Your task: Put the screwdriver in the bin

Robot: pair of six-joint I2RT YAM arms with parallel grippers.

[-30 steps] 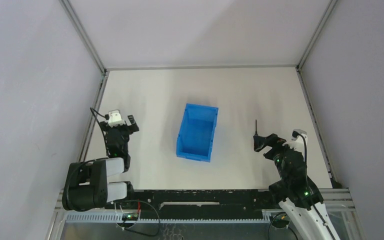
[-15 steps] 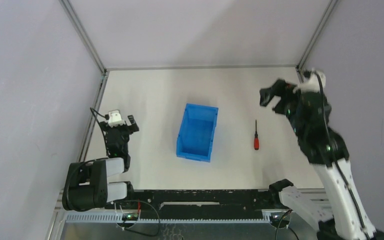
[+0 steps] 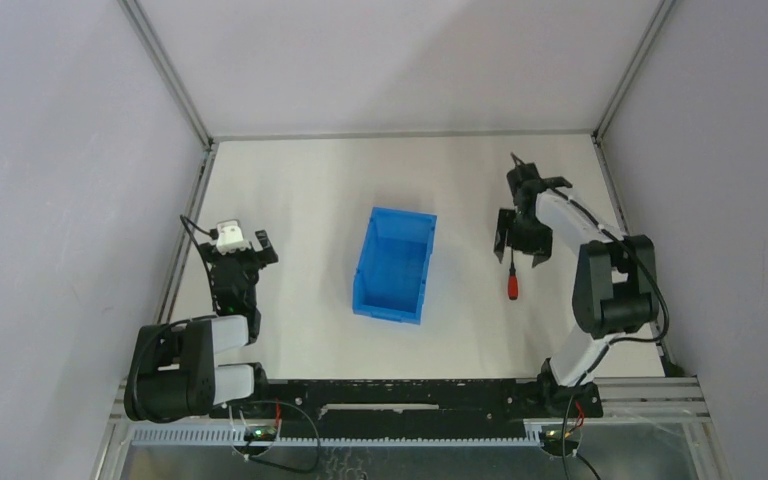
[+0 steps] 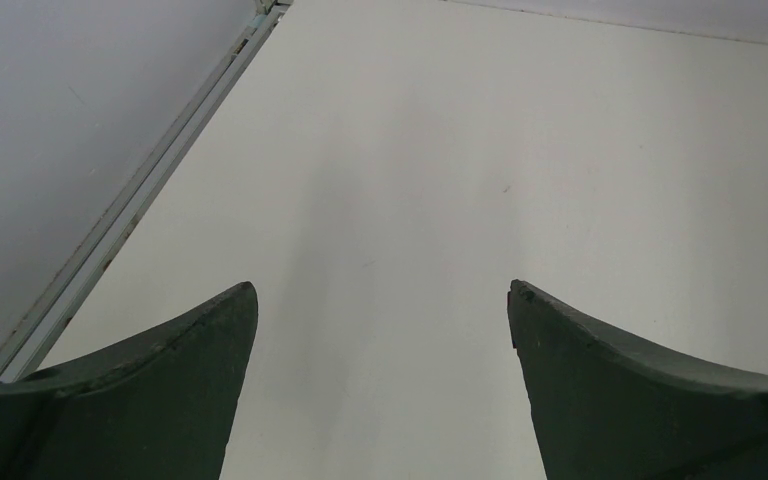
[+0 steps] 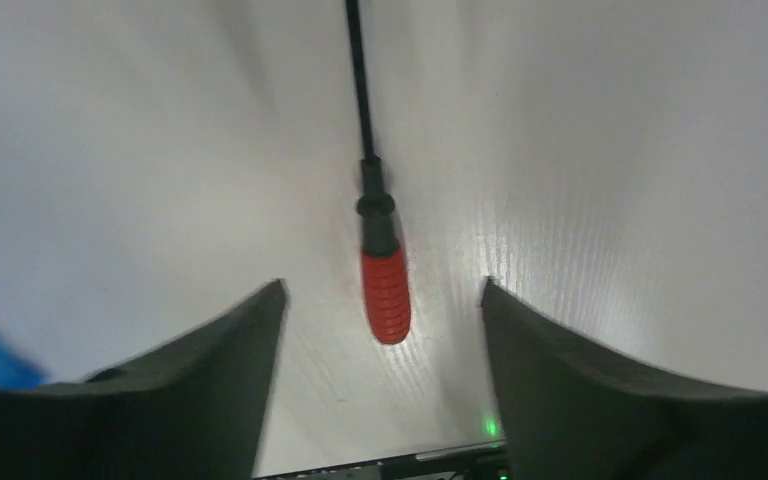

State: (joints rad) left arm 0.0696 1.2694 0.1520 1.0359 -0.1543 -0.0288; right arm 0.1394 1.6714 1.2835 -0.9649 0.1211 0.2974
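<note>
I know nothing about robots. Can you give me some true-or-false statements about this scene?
The slim red-handled screwdriver lies on the white table, outside the blue plastic bin. True.
The blue plastic bin has a tool in it. False: nothing shows inside it.
The right gripper is clamped on the screwdriver. False: its fingers stand apart on either side of it, not touching.
The left gripper is open over bare table. True.

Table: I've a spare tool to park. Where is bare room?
Free: the strip between the bin and the left gripper, and the far table behind the bin. Crowded: right of the bin, where the right gripper hangs over the screwdriver.
</note>
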